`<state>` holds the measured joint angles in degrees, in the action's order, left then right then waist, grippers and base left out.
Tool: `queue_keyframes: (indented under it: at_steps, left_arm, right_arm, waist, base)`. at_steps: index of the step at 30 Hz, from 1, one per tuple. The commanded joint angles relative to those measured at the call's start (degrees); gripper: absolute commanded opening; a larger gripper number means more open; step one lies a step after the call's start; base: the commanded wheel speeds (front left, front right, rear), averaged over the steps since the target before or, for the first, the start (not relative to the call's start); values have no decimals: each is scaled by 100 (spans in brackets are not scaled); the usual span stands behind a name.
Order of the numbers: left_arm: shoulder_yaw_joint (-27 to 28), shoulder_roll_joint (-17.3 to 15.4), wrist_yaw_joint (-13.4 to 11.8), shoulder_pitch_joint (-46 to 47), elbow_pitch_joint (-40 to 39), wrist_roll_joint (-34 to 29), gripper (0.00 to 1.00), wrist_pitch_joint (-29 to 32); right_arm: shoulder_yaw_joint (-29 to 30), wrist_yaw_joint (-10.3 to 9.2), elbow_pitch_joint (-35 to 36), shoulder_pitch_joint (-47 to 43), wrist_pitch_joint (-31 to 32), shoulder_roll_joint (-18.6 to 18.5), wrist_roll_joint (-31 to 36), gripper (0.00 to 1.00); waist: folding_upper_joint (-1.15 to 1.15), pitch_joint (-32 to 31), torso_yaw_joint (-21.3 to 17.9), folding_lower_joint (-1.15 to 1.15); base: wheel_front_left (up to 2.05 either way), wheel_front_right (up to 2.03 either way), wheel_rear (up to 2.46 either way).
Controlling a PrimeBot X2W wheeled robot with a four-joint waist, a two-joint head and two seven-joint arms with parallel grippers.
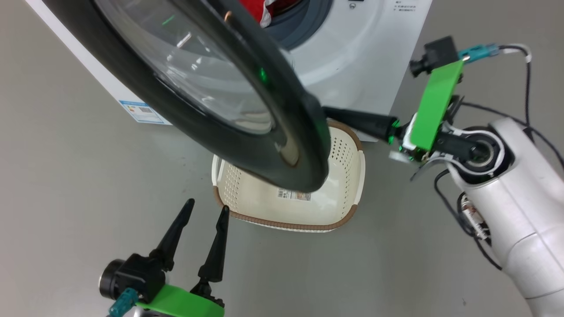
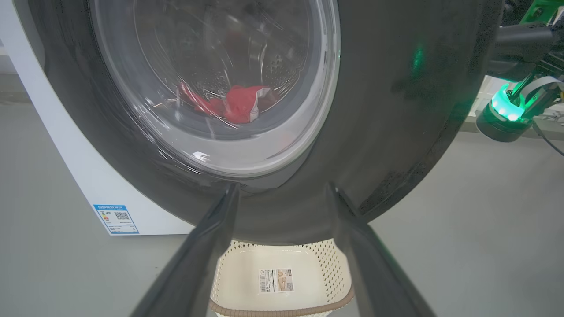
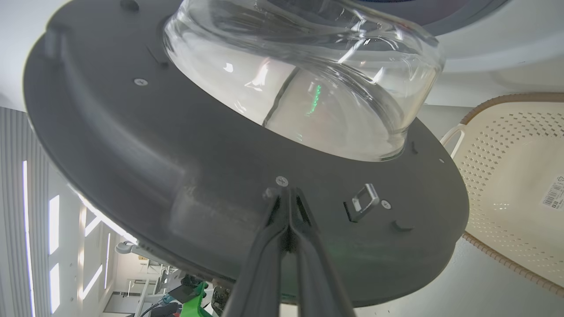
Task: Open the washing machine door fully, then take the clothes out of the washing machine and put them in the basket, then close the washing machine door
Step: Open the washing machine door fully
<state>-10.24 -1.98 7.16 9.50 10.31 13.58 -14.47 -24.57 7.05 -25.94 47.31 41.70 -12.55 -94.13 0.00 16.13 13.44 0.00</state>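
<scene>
Washing machine door [image 1: 264,163] half open over basket [image 1: 348,167]. Our right fingers [image 3: 276,220], pressed shut, push its inner side. Left fingers [image 1: 219,237] spread, empty. Next we swing door wider.

basket [image 1: 346,160] half hidden behind door [image 1: 207,79], machine [image 1: 352,57] cropped at top, label [image 1: 294,194] print unreadable

1. You will see that the left gripper [image 1: 208,204] and the right gripper [image 3: 287,194] each have two long black fingers which narrow to a point.
2. Each wrist carries a flat bright green plate [image 1: 436,105] and a small black camera [image 1: 434,55].
3. The right forearm [image 1: 524,207] is of glossy white rounded shells.
4. Thin black cables [image 1: 527,88] run beside it, one of them ending in a teal connector [image 1: 478,52].
5. A green light ring [image 2: 504,108] glows at the right wrist.
</scene>
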Motion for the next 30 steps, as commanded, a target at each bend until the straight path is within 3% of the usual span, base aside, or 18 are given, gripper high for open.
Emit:
queue_keyframes:
  at_steps: [1, 14, 16, 17, 18, 21, 22, 30]
  left_arm:
    - [207, -89, 33, -58, -140, -80, 100, -52]
    - [249, -89, 33, -89, -155, -46, 100, -52]
    - [272, -89, 33, -95, -151, -42, 100, -52]
    - [283, -89, 33, -98, -148, -41, 100, -52]
    - [294, -89, 33, -100, -145, -42, 100, -52]
    - [339, -89, 33, -109, -130, -68, 100, -52]
    - [360, -89, 33, -118, -126, -81, 100, -52]
    - [513, -89, 33, -184, -94, -155, 100, -52]
  right_arm:
    - [-122, 44, 195, -148, 95, 226, 33, 0]
    - [-45, 44, 266, -210, -72, 267, 331, 3]
    - [-6, 44, 247, -251, -120, 279, 322, 13]
    - [22, 44, 245, -269, -167, 272, 336, 25]
    - [51, 44, 246, -290, -229, 261, 361, 47]
    - [127, 44, 248, -400, -382, 229, 398, 92]
    - [148, 44, 255, -449, -434, 222, 408, 100]
    - [361, 44, 410, -963, -726, 157, 335, 100]
  waist:
    - [0, -30, 8, 0]
    - [0, -62, 26, 0]
    - [0, -81, 11, 0]
    - [0, -91, 1, 0]
    - [0, -100, -10, 0]
    - [0, -146, -59, 0]
    - [0, -164, -83, 0]
    - [0, -274, -233, 0]
  base:
    - [0, 0, 0]
    - [0, 0, 0]
    - [0, 0, 0]
    - [0, 0, 0]
    - [0, 0, 0]
    - [0, 0, 0]
    - [0, 0, 0]
    - [0, 0, 0]
